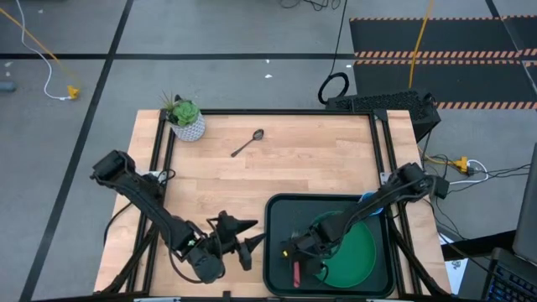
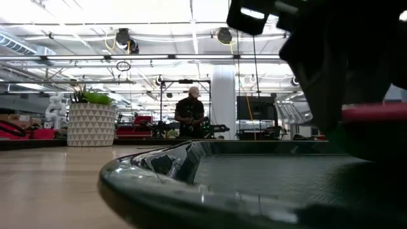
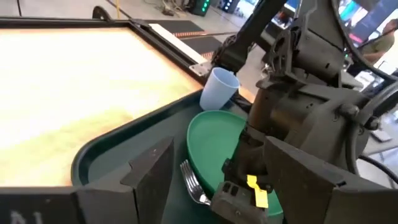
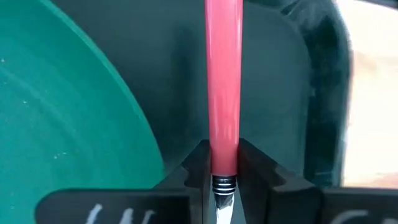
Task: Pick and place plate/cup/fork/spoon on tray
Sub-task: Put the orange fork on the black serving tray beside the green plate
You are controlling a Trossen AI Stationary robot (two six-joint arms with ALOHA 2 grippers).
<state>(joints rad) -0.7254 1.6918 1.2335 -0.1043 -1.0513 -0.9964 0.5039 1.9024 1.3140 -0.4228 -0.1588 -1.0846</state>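
Note:
The dark tray (image 1: pixel 277 214) lies at the table's near right. In it are the green plate (image 1: pixel 357 252) and the blue cup (image 3: pixel 219 87) at its far right corner, mostly hidden by my right arm in the high view. My right gripper (image 1: pixel 294 250) is over the tray's left part, left of the plate, shut on the fork (image 1: pixel 295 273). My left gripper (image 1: pixel 249 235) is open and empty just left of the tray. The metal spoon (image 1: pixel 248 143) lies on the bare table at the far middle. My right gripper pinches the fork's red handle (image 4: pixel 224 158) between its two fingers, at the end next to the metal neck. The fingers come from above. The handle (image 2: pixel 375 113) runs level toward the table's near edge, and the tines (image 3: pixel 194 183) are beside the plate's rim. Whether the fork rests on the tray's floor I cannot tell.
A white pot with a green plant (image 1: pixel 186 122) stands at the table's far left corner. Bare wood lies between the spoon and the tray. A person (image 2: pixel 191 114) stands in the room far behind the table.

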